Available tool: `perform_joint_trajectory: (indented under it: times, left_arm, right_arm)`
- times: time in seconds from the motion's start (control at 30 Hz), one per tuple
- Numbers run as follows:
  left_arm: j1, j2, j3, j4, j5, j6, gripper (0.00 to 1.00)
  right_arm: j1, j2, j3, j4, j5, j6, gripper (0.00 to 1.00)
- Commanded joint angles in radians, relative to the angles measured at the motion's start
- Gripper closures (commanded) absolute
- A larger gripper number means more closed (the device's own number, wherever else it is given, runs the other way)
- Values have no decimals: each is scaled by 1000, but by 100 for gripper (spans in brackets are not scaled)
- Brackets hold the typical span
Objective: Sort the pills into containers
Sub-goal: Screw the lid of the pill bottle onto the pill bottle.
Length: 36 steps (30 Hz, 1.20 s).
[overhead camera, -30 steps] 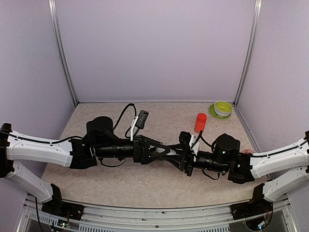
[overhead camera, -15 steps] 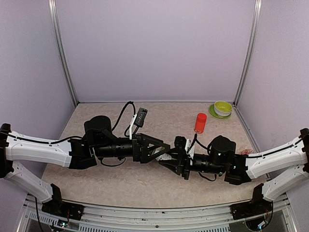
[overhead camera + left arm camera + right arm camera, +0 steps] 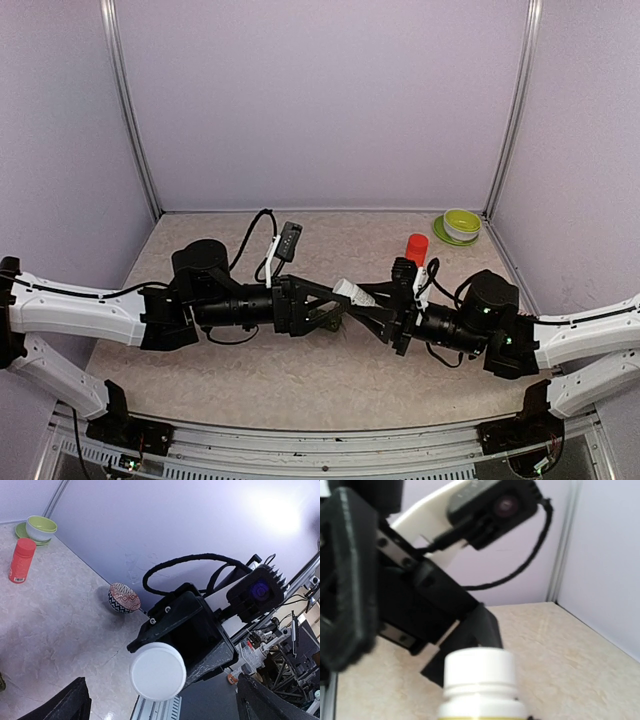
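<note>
The right gripper point(image 3: 366, 299) is clamped on a small bottle point(image 3: 350, 291), which it holds off the tabletop point(image 3: 300, 380) and roughly level, its white cap point(image 3: 157, 671) pointing towards the left arm. In the right wrist view the small bottle point(image 3: 479, 685) stands at the bottom of the frame, cap uppermost, with the black frame of the other arm close behind it. The left gripper point(image 3: 340, 308) faces it from the other side with its jaws spread wide and nothing between the fingers point(image 3: 67, 705); its wrist view looks straight at the round cap, which sits between the two dark fingertips without touching either. The two tools meet near the middle of the tabletop, tip almost to tip. Just below the left gripper, a sliver of the dark-green containers point(image 3: 328, 321) shows on the tabletop, mostly hidden by the jaws; whether their lids are up or down cannot be told. Further out, a red bottle point(image 3: 416, 252) stands upright right of centre, towards the far edge. A green bowl point(image 3: 461, 222) rests on a green plate in the far right corner. A patterned bowl point(image 3: 124, 598) sits by the right edge.
</note>
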<state>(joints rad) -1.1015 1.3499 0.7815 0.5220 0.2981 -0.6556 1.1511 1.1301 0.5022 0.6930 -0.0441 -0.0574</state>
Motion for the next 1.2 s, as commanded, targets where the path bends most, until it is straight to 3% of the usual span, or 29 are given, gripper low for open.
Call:
perform_joint_trajectory:
  times: [0.0, 0.8, 1.17]
  left_arm:
    - [-6, 12, 10, -3, 16, -8, 1]
    - [-14, 8, 13, 21, 40, 2, 10]
    - [3, -26, 25, -94, -23, -6, 11]
  right_arm:
    - [7, -1, -3, -56, 87, -1, 87]
    - [18, 179, 62, -90, 19, 37, 88]
    - [19, 104, 37, -96, -39, -6, 88]
